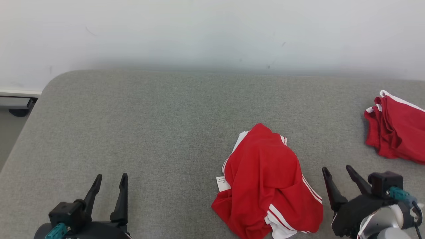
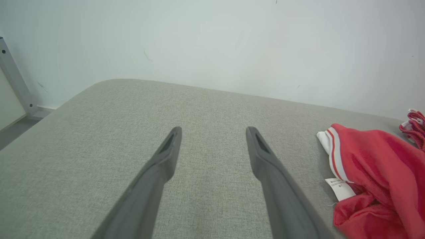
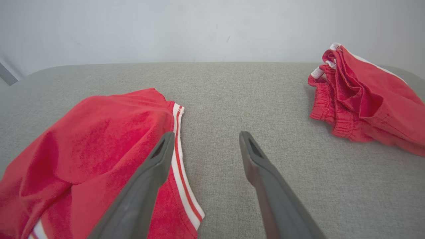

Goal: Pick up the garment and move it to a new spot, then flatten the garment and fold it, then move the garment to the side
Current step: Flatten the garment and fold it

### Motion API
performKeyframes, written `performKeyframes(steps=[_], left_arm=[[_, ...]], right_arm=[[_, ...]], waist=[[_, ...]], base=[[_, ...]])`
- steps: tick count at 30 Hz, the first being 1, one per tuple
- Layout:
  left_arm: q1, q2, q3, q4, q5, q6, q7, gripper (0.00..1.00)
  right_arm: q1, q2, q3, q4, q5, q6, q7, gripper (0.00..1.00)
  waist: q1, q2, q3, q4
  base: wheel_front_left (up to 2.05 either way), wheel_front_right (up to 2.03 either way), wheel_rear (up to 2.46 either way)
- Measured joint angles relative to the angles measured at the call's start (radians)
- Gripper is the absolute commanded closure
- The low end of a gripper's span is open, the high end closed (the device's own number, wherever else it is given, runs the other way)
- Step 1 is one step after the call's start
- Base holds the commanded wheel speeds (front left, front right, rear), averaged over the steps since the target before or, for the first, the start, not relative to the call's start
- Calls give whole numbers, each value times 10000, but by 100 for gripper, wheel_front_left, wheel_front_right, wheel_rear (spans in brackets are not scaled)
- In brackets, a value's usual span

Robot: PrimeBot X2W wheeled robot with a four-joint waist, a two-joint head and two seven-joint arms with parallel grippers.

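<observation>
Two red garments (image 1: 265, 179) (image 1: 395, 132), two spread pincers (image 1: 111, 176) (image 1: 337, 168) — one grey pad (image 1: 149, 132).

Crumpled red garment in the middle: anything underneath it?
The garment lies on the grey cushion; a white label pokes out at its edge. Anything beneath its folds is covered.

I see bright, even, diffuse light. The crumpled red white-striped garment (image 1: 265, 179) casts only a faint shadow on the grey woven fabric surface (image 1: 149, 132). Both wrist views bow at their edges.
</observation>
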Motion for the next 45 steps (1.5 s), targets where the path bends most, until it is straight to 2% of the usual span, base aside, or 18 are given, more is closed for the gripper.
performKeyframes(steps=[11, 20, 31, 32, 33, 34, 40, 45], left_arm=[[265, -721, 600, -698, 497, 0, -94, 0], [253, -938, 686, -980, 744, 0, -94, 0], [252, -1053, 821, -1168, 913, 0, -81, 0], [253, -1074, 861, -1172, 913, 0, -81, 0], [253, -1083, 888, -1183, 915, 0, -81, 0], [254, -1083, 905, -1193, 915, 0, -79, 0], [353, -1143, 1112, -1275, 963, 0, -23, 0], [506, -1164, 1241, -1287, 1106, 0, -23, 0]], right_arm=[[-1269, -130, 546, 1103, 157, 410, 1436, 0], [-1822, -123, 872, 2243, 337, 706, 2533, 0], [-2291, 63, 1139, 3191, 428, 890, 3127, 0], [-2392, 81, 1189, 3277, 437, 917, 3177, 13], [-2486, 81, 1231, 3312, 439, 961, 3198, 63], [-2572, 96, 1267, 3352, 454, 997, 3250, 100], [-2802, 161, 1329, 3580, 510, 1141, 3248, 100], [-3277, -347, 932, 3427, 508, 1141, 2853, 100]], waist=[[1, 0, 178, 271], [2, 0, 303, 479], [1, 0, 484, 796], [1, -1, 496, 821], [2, 0, 506, 838], [2, 0, 512, 847], [2, 0, 520, 803], [2, 0, 495, 601]], base=[[0, 0, 0], [0, 0, 0], [0, 0, 0], [0, 0, 0], [0, 0, 0], [0, 0, 0], [0, 0, 0], [0, 0, 0]])
